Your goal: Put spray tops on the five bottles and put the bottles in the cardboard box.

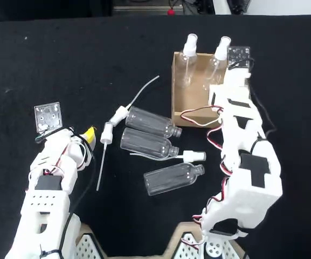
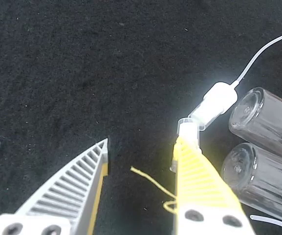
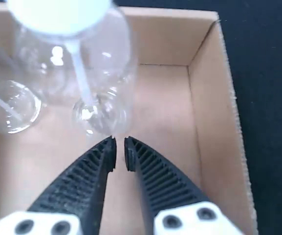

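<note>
**2 bottles boxed, 3 lying loose**

High: right arm [image 1: 247, 162] is hiding the box's [image 1: 190, 105] right side. 2 capped bottles [image 1: 187, 62] [image 1: 218, 60] are standing inside. 3 clear uncapped bottles [image 1: 152, 123] [image 1: 149, 143] [image 1: 174, 178] are lying by 3 loose tops [image 1: 120, 114] [image 1: 106, 134] [image 1: 193, 156].
L wrist: left gripper [image 2: 143, 144] is gaping, empty; 2 bottles cut off at the edge.
R wrist: right gripper [image 3: 119, 151] is pinching closed on nothing, over the box floor.

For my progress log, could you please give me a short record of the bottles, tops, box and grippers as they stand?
Capped bottles: two, upright in the cardboard box
Uncapped bottles: three, lying on the table
Loose spray tops: three, beside the lying bottles
Left gripper: open, one finger at a spray top
Right gripper: shut, empty, over the box
</note>
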